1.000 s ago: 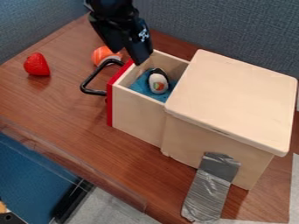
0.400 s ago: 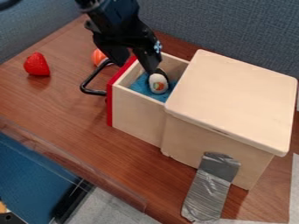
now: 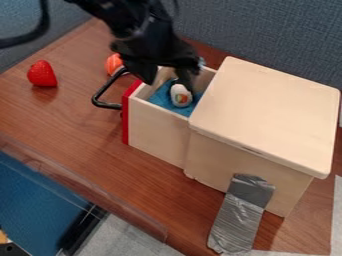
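Observed from the room: the hand (image 3: 167, 81) hangs over the open drawer (image 3: 157, 127), its two fingers parted well apart, and no object is seen held between them. A toy sushi roll (image 3: 181, 96), white-faced with a black back, sits inside the drawer on a blue lining (image 3: 159, 98). One finger is above the red front panel (image 3: 125, 120); the other is close by the roll's black back, and whether it touches cannot be told. The work in hand appears to be getting the fingers around the roll. Recommended practice: centre the opening on the roll before lowering, as the roll lies nearer one finger; bring the other finger clear inside the front panel, since a tip landing on that edge could push the drawer. Descend upright, stop short of pressing into the lining, then close evenly, low on the roll's sides, as its rounded shape may slip or roll. Keep clear of the wooden lid (image 3: 267, 112) alongside and the black handle (image 3: 99, 95) outside. The box is taped to the bench (image 3: 87, 130) with silver tape (image 3: 242, 215), which likely steadies the box but not the drawer. A strawberry (image 3: 42, 74) and a toy salmon sushi (image 3: 113, 64) lie apart, outside the drawer.
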`<state>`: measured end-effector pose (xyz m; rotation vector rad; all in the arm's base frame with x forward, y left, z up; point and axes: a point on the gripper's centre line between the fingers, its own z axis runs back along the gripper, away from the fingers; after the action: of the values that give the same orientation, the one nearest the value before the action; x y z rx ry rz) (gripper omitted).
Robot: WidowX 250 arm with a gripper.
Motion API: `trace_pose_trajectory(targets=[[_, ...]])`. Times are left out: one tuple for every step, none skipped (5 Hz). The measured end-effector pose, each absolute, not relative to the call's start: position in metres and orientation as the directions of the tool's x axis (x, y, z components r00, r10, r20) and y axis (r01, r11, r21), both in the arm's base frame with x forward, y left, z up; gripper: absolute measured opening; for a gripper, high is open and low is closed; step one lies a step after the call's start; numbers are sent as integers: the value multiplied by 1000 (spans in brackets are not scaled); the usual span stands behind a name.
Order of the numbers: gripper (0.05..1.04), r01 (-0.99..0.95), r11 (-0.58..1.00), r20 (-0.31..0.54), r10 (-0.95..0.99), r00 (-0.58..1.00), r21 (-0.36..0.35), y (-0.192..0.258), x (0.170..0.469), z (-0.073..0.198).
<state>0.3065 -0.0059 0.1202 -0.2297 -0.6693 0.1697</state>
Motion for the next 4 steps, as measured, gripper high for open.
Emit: trace_pose_trajectory(targets=[[999,-108,956,606,258,752,-272,-17,319,122],[999,-145,949,609,292,738,-280,-20,328,118],[1000,-186,938,628,334,703,-291,-20,336,116],[1000,-218,930,646,364,671,-297,-17,342,116]])
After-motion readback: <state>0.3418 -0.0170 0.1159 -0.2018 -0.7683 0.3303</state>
